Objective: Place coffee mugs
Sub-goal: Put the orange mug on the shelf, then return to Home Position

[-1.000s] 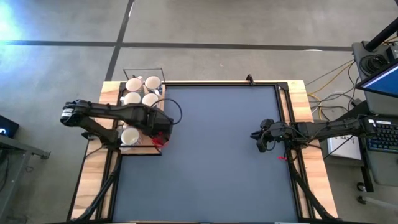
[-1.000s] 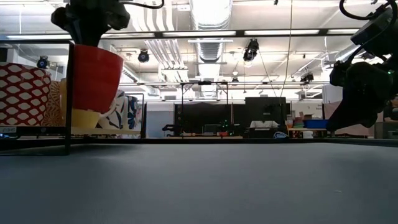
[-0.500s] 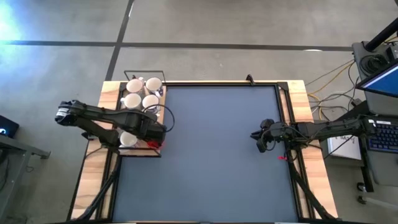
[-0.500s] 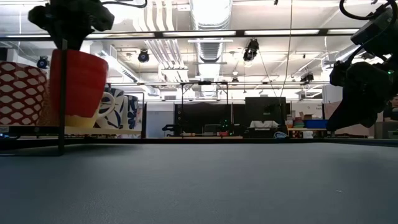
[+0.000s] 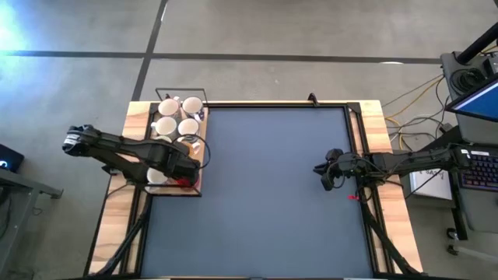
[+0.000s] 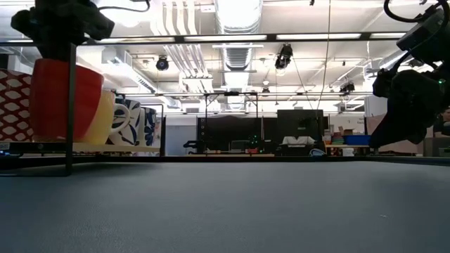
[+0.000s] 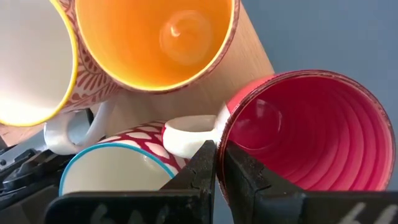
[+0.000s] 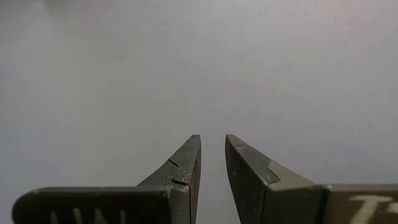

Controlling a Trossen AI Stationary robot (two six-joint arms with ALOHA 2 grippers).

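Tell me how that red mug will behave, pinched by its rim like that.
The red mug looks glazed and rigid, so the thin rim pinch in the left hand may slip or let it swing. It is probably heavy for its size. Crowded against the orange-lined mug, it could chip if knocked.

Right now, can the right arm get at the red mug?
Probably not. The red mug sits at the mug rack on the table's left edge, rim pinched in the left claw. The right claw hangs empty at the far right edge.
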